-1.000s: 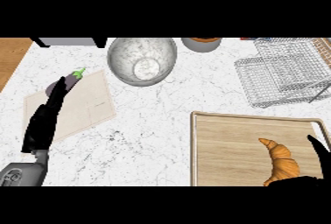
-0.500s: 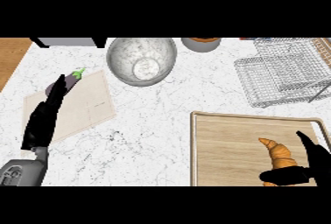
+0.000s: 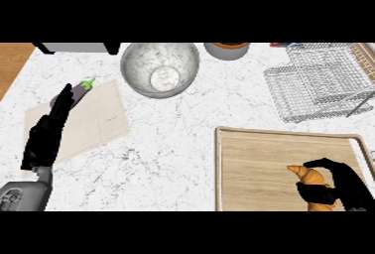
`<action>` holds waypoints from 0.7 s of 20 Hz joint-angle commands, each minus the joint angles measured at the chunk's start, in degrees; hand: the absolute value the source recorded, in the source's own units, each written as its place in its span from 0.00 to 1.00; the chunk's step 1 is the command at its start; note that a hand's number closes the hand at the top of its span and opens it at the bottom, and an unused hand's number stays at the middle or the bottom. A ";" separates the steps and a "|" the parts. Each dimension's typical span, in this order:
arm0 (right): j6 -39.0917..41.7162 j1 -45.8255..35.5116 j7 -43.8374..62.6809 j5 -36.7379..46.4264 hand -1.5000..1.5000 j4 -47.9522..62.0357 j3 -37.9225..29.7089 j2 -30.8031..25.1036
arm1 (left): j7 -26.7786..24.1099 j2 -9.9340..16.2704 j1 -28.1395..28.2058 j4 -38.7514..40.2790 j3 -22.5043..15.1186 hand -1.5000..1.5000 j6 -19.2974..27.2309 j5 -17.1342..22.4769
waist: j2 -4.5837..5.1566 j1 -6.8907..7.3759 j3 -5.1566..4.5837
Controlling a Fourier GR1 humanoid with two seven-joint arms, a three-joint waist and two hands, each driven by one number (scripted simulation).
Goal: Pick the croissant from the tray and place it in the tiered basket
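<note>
A golden croissant (image 3: 313, 176) lies on the wooden tray (image 3: 256, 168) at the lower right. My right hand (image 3: 343, 184) covers its near half, fingers and thumb curled round it, so only the far tip and a bit of the lower end show. The white wire tiered basket (image 3: 319, 82) stands at the upper right, beyond the tray. My left hand (image 3: 50, 130) is at the left, fingers closed round a small eggplant above a pale cutting board (image 3: 95, 119).
A large grey bowl (image 3: 159, 67) sits at the top centre, with a brown pot (image 3: 227, 49) to its right. The small eggplant (image 3: 81, 88) is held above the cutting board's far corner, in my left hand. Wooden counter edging shows at the far left.
My right hand has moved left and farther onto the tray, and its fingers have closed over the croissant. The left hand has stayed still.
</note>
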 commanded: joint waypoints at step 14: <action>9.35 -11.49 -8.00 12.24 1.00 -3.99 12.75 6.94 | -0.36 -2.38 -1.66 1.01 -0.76 0.50 -0.69 -2.04 | 0.69 2.85 0.71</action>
